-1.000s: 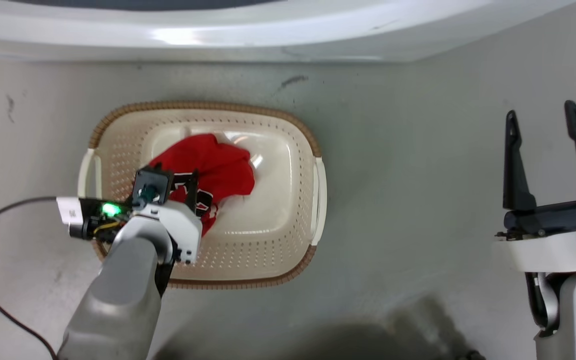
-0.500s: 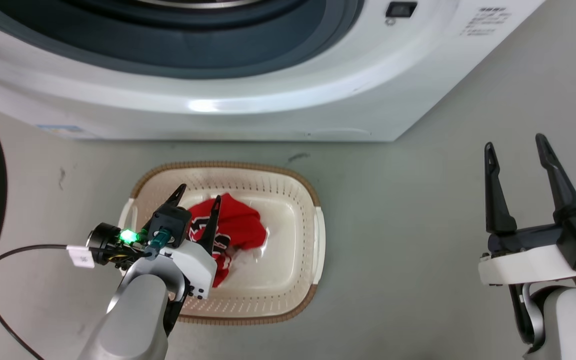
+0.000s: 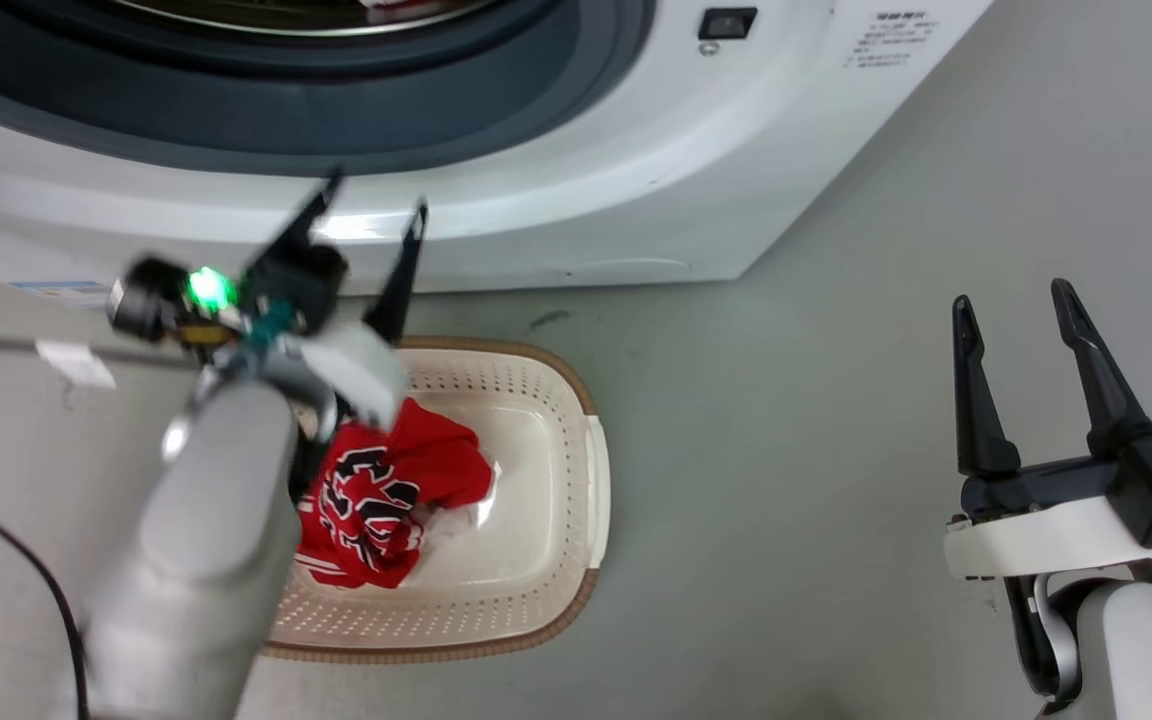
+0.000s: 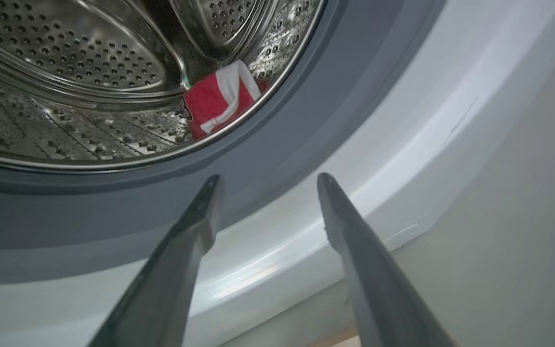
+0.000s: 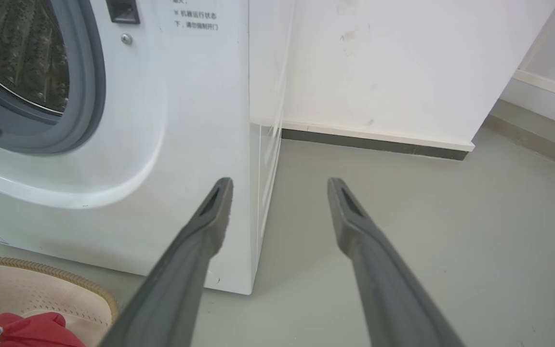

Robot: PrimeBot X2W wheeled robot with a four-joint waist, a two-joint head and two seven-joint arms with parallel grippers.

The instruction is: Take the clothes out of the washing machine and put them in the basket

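Head view, left gripper: my left gripper (image 3: 379, 195) hangs in front of the washing machine (image 3: 636, 150), just below its round opening, fingers spread wide and holding nothing.
Head view, right gripper: my right gripper (image 3: 1011, 293) is well off the machine's right corner, over the floor (image 3: 836, 450), fingers wide and empty.
Head view, basket: the basket (image 3: 591, 470) stands just in front of the machine, and a red shirt (image 3: 386, 480) lies crumpled in it.
Head view, writing: the notice (image 3: 881, 45) printed on the machine's front is too small to read. The shirt's black-and-white lettering is too creased to make out.
Left wrist view, drum: between the parted fingers I look into the steel drum (image 4: 89, 62). A red cloth (image 4: 217, 99) with a white stripe lies at its front edge, just behind the machine's grey door ring (image 4: 306, 120).
Right wrist view, aim: the parted fingers point past the machine's right corner toward a white wall (image 5: 403, 62).
Right wrist view, writing: there are two lines of small Chinese print beside the machine's latch (image 5: 123, 10). I cannot read them with confidence.
Progress: I judge one piece delivered and at least one left in the drum.
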